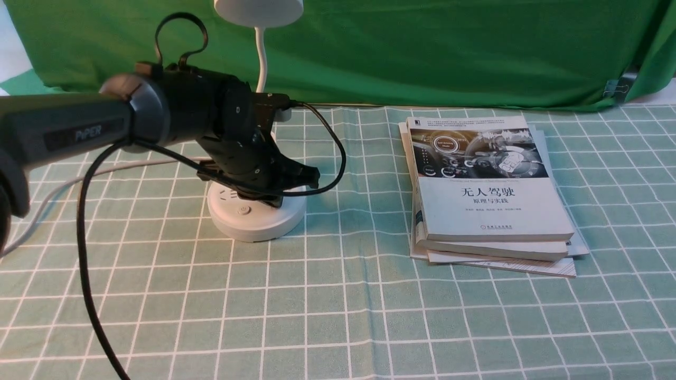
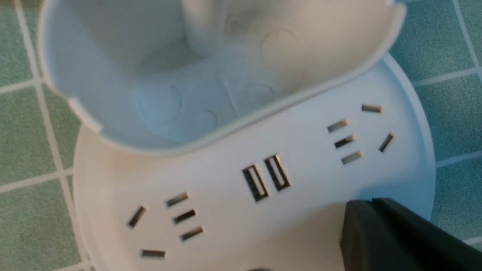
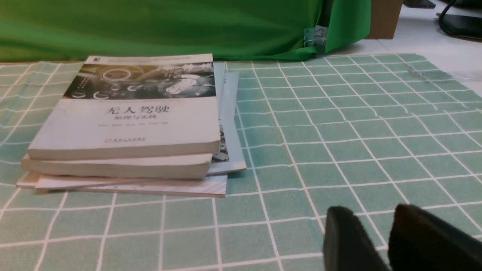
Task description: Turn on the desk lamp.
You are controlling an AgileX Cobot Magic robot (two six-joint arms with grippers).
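The white desk lamp stands at the left of the table in the front view: round flat base (image 1: 248, 219), thin gooseneck (image 1: 260, 58), round head (image 1: 259, 9) cut by the top edge. One button (image 1: 243, 210) shows on the base's front. My left gripper (image 1: 273, 200) points down onto the right part of the base. In the left wrist view its fingers are shut together (image 2: 371, 205), empty, at the base (image 2: 226, 210), near the USB ports (image 2: 266, 177) and below the cup-like holder (image 2: 180, 94). My right gripper (image 3: 382, 218) hovers low over the cloth with a narrow gap between its jaws.
A stack of books (image 1: 488, 195) lies right of centre, also in the right wrist view (image 3: 124, 124). A green-and-white checked cloth (image 1: 338, 316) covers the table, and a green backdrop (image 1: 422, 47) hangs behind. The lamp's white cord (image 1: 47, 203) runs off to the left.
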